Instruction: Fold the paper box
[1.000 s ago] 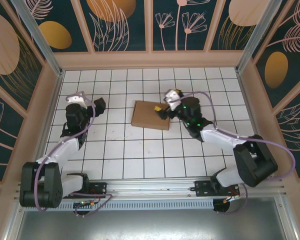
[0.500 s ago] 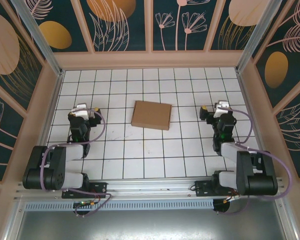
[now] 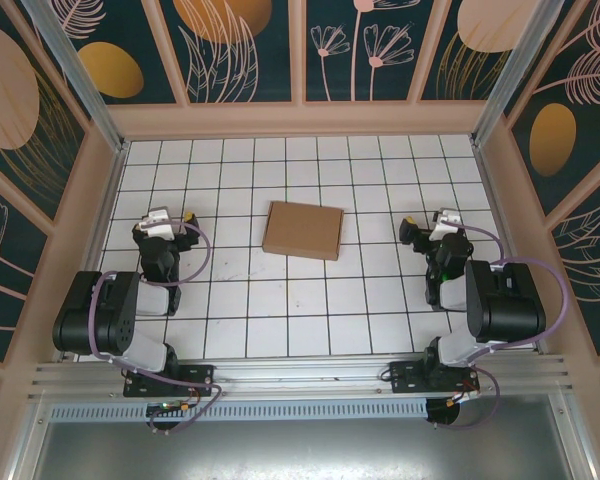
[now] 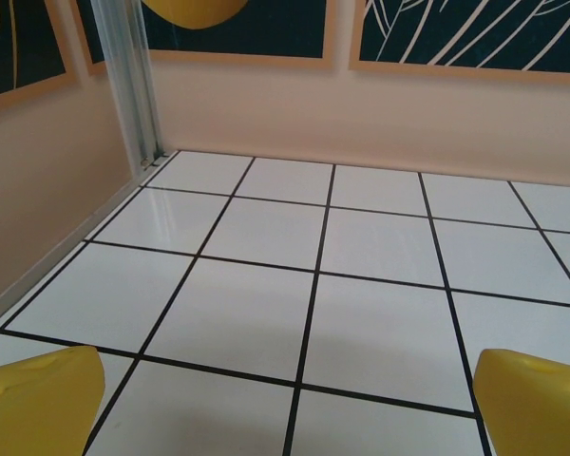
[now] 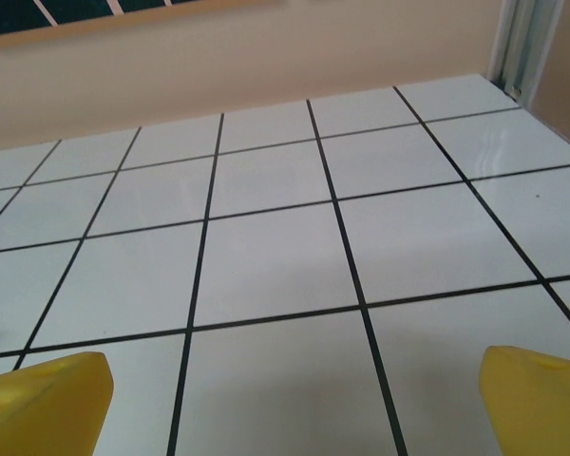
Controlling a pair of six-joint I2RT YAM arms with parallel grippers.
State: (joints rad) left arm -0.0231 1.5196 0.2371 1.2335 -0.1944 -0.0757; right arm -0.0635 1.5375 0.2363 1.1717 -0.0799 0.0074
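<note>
The left gripper (image 4: pixel 287 408) has its two yellow fingers (image 4: pixel 40 404) set wide apart at the lower corners of the left wrist view. Bare white tile lies between them and nothing is held. The right gripper (image 5: pixel 290 408) has its yellow fingers (image 5: pixel 541 399) spread just as wide, again with only tile between them.

The paper box (image 3: pixel 302 230) is a flat, closed rectangle of brown cardboard. It lies on the tiled table (image 3: pixel 280 310), turned slightly askew to the black grid lines. In the top view the left gripper sits to the left of the paper box and the right gripper to its right. Both are roughly level with it, well apart from it, and touch nothing. Each gripper points toward the far wall (image 3: pixel 300 118) beyond the paper box.

The left arm (image 3: pixel 100 320) and the right arm (image 3: pixel 500 300) are each bent double, with the black elbow on the near side of the paper box. A metal post (image 4: pixel 133 85) stands in the far corner to the left of the paper box, where the side wall meets the far wall.
</note>
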